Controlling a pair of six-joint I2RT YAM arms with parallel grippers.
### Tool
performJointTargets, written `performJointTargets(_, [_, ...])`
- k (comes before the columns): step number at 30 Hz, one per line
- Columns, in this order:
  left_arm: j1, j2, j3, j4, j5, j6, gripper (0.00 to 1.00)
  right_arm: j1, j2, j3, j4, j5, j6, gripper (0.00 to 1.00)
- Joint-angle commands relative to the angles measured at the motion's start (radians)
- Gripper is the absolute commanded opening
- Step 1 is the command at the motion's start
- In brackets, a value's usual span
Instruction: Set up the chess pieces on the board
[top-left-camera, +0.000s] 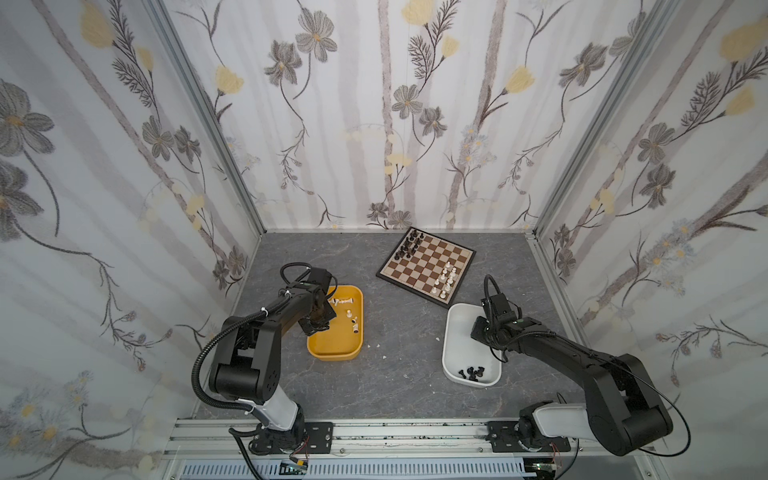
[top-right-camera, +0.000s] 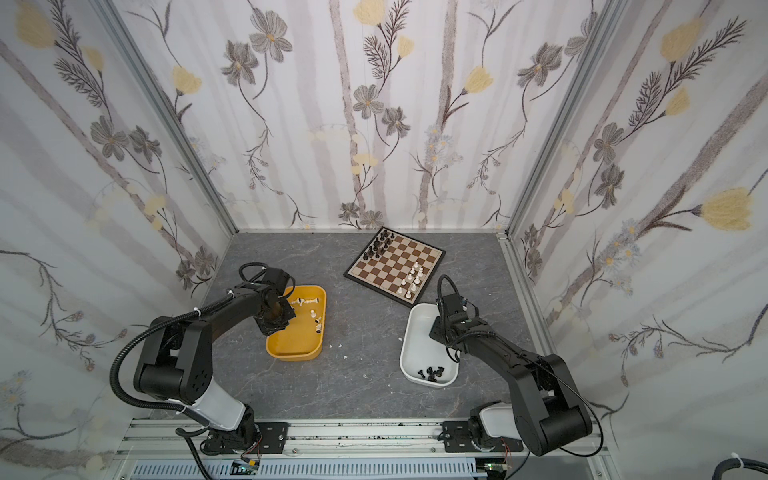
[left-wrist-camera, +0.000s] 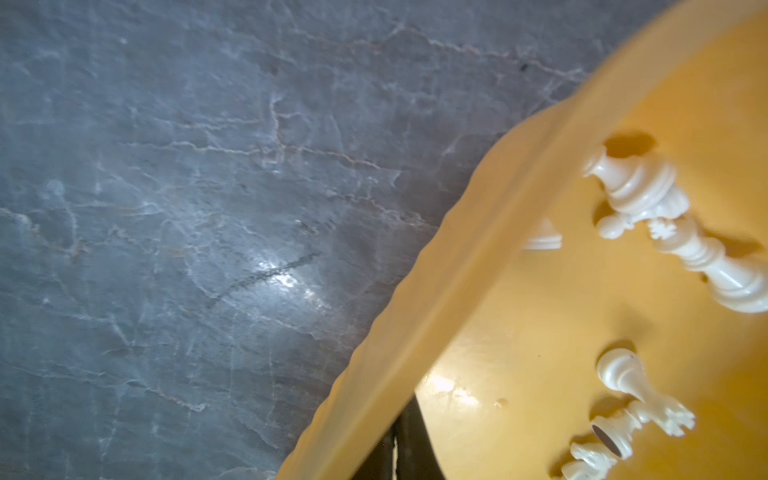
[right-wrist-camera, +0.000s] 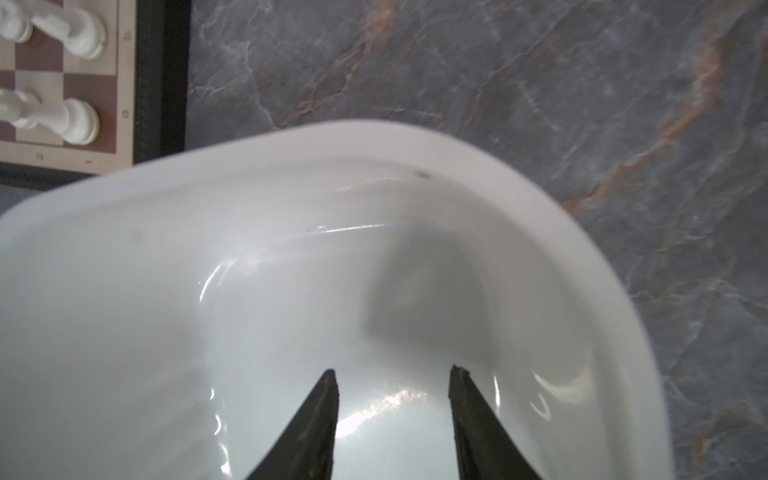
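In a top view the board lies right of centre on the counter. Left fingers press together at the rim of the yellow tub holding white chess pieces; right fingers stand spread, empty, over the white tub.

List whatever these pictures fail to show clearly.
- Left pincer: only a dark sliver at the left wrist view's edge; an indistinct dark mass in both top views.
- Black pieces in the white tub: too small in both top views to identify.
- One white piece: half hidden behind the rim of the yellow tub, left wrist view.
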Motion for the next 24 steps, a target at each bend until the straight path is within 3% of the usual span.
performJointTargets(1, [0.041, -0.023, -0.002, -0.022, -0.003, 0.025, 0.03, -0.074, -0.04, -0.024, 0.015, 0.01, 0.02, 0.46])
performJointTargets(11, [0.01, -0.272, 0.066, -0.105, 0.1, 0.093, 0.25, -0.101, -0.237, 0.102, -0.059, -0.006, -0.021, 0.55])
performJointTargets(14, [-0.029, -0.326, 0.1, -0.111, 0.099, 0.119, 0.34, -0.001, -0.22, 0.228, -0.061, 0.003, -0.072, 0.63])
performJointTargets(18, [-0.081, -0.297, 0.169, -0.067, 0.115, 0.158, 0.54, 0.181, -0.037, 0.409, -0.091, -0.046, -0.133, 0.76])
performJointTargets(24, [-0.126, -0.144, 0.306, 0.017, 0.187, 0.166, 0.9, 0.365, 0.17, 0.422, 0.044, -0.161, -0.072, 0.89])
